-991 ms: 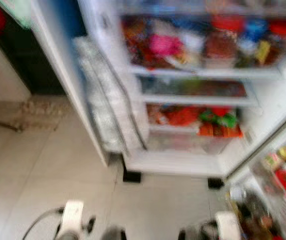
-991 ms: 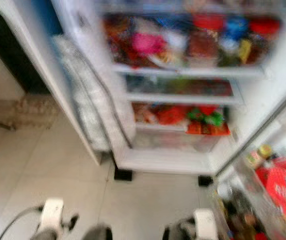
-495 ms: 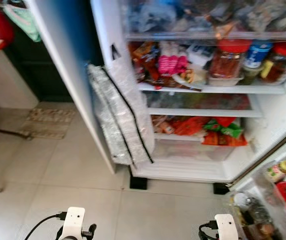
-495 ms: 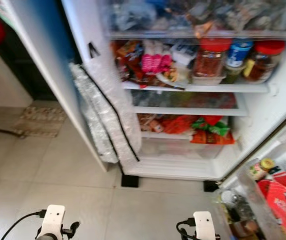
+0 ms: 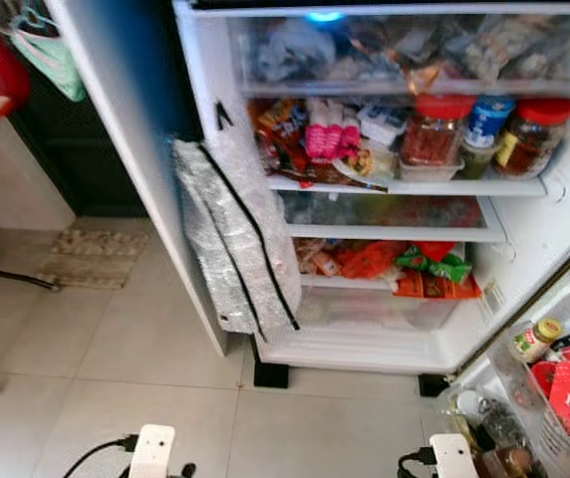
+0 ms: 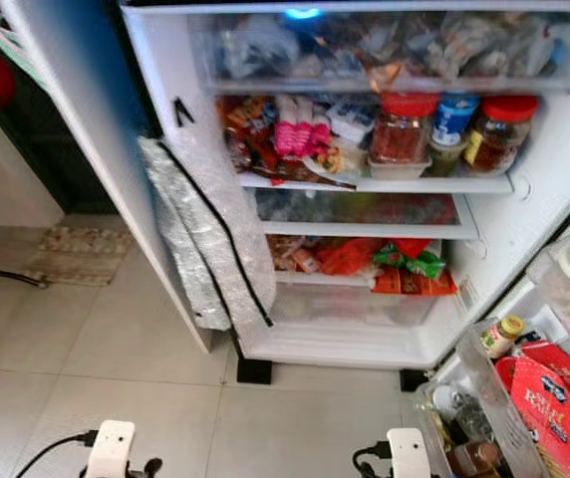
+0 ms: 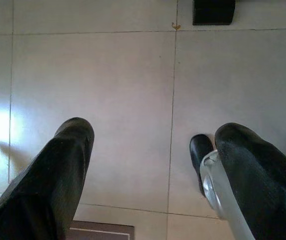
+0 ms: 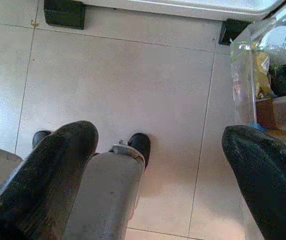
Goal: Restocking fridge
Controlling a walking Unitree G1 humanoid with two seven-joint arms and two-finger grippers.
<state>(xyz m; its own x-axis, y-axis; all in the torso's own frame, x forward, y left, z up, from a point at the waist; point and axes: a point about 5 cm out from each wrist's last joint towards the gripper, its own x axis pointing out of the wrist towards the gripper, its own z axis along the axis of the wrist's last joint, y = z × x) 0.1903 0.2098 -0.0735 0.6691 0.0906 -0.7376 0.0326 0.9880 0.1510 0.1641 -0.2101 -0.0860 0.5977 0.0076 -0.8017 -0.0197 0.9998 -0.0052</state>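
Fridge (image 5: 524, 239) open at upper right of frame, shelves loaded, ready for restocking.
Left gripper (image 7: 153, 165) and right gripper (image 8: 160, 165) hang above the floor (image 5: 116, 339), fingers spread, holding nothing.

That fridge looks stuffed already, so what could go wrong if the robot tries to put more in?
The shelf with the red-lidded jars is packed, so pushing anything in might knock a jar off. The silver padded bag hanging at the fridge's left edge could snag an arm. The door bin on the right is crowded too. Both grippers hang open over the floor, holding nothing.
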